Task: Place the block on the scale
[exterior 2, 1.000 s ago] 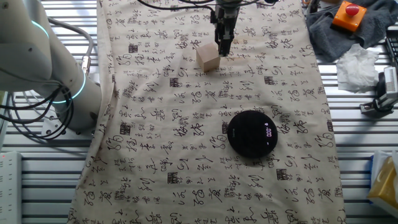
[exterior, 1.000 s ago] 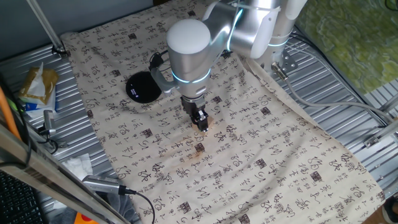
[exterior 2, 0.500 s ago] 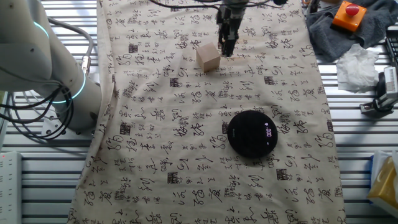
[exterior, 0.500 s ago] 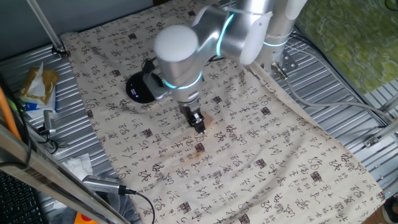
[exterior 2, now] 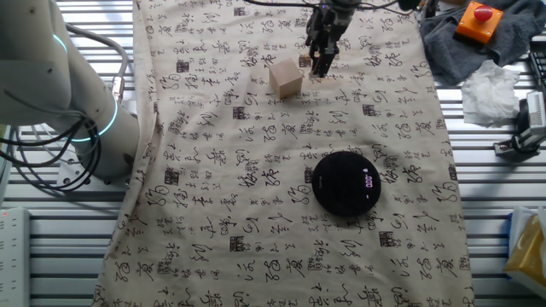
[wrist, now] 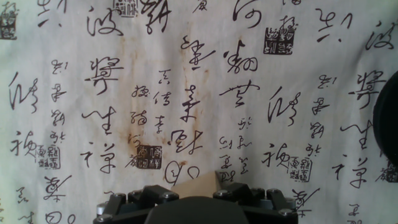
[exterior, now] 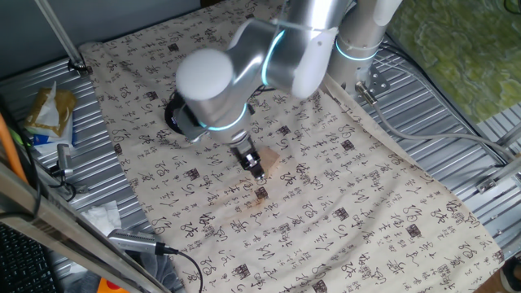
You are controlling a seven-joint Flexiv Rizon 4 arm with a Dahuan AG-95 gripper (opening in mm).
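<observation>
In the hand view, the black gripper housing fills the bottom edge of the frame, and a pale tan corner of the block [wrist: 200, 184] pokes up just above it at lower centre. The rest of that frame is cream cloth [wrist: 186, 93] printed with black brush calligraphy and small seal marks, with a faint brown stain running down the middle. A dark curved edge of the scale [wrist: 388, 127] cuts in at the right border.

In the other fixed view, the scale [exterior 2: 345, 182] is a flat round black disc with a small white lit mark, lying on the cloth in the centre-right of the frame. Well apart from it, toward the upper centre, the block [exterior 2: 286, 78] sits on the cloth: a plain-faced wooden cube, matte and sharp-edged. The gripper [exterior 2: 321, 66] comes down from the top edge just beside the block's right side, its dark fingers close together; I cannot tell whether they touch the cube. The jaws stand narrow and hold nothing.

Ribbed metal tabletop [exterior 2: 495, 213] shows around the cloth. At upper right lie a grey rag with an orange box with a red button [exterior 2: 479, 20] and crumpled white tissue [exterior 2: 492, 89]. The arm's silver base [exterior 2: 51, 94], with a cyan ring, stands at the left.

In one fixed view the arm's bulky silver joint [exterior: 213, 85] hides most of the scale.
</observation>
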